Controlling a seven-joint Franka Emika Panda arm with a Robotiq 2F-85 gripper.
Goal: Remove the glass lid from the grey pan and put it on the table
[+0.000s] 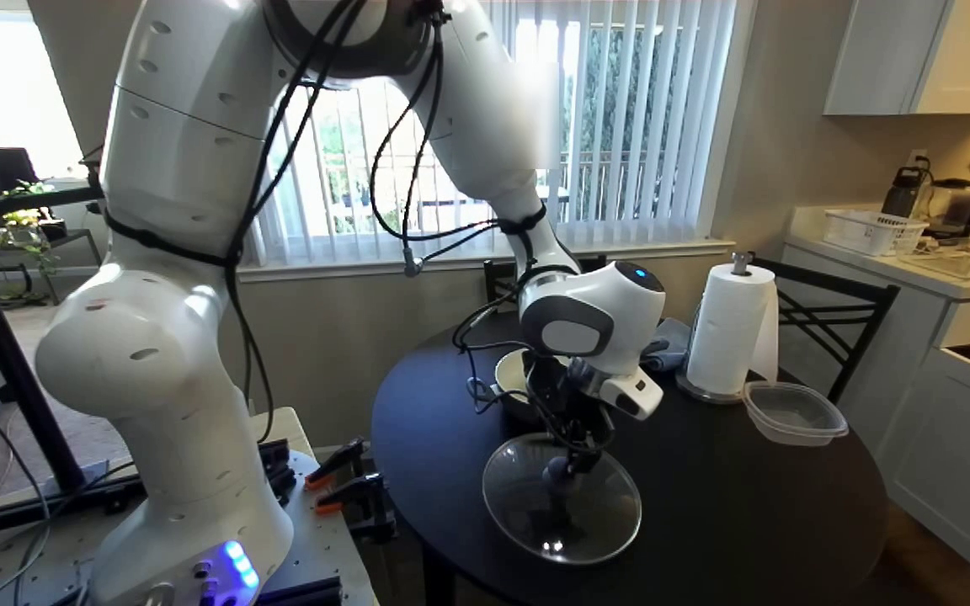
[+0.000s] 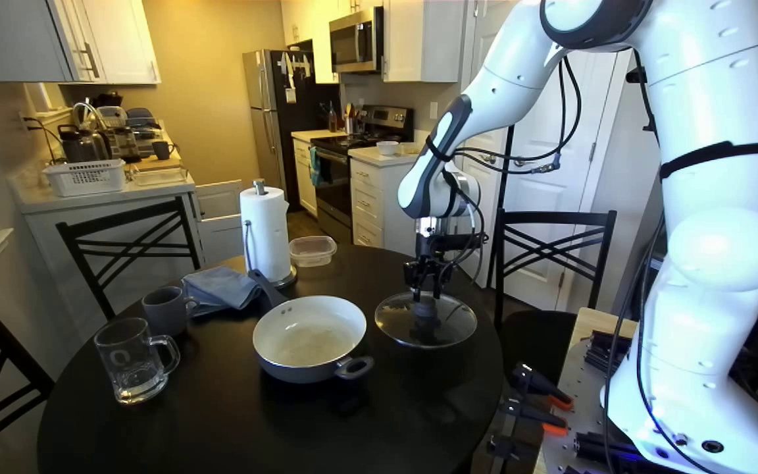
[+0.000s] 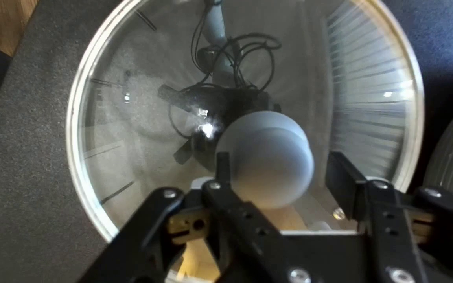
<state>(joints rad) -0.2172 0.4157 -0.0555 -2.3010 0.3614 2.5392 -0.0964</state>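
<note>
The round glass lid [image 1: 594, 523] [image 2: 451, 322] [image 3: 140, 118] lies knob up on the black table [image 1: 746, 513] [image 2: 274, 434], beside the grey pan. The pan [image 1: 512, 367] [image 2: 300, 374] stands uncovered, its pale interior showing; its side also shows at the right edge of the wrist view [image 3: 452, 153]. My gripper [image 2: 426, 293] [image 3: 277, 167] is open and points down over the lid's rounded knob [image 2: 426, 307] [image 3: 271, 169]. In the wrist view the knob sits between the fingers, near the left finger, with a gap to the right finger. Whether the left finger touches it I cannot tell.
A paper towel roll [image 1: 729, 332] [image 2: 266, 234] and a shallow plastic container [image 1: 792, 412] [image 2: 313, 250] stand farther along the table. A glass mug [image 2: 135, 362], a grey mug [image 2: 167, 313] and a blue cloth [image 2: 221, 289] stand beyond the pan. Chairs surround the table.
</note>
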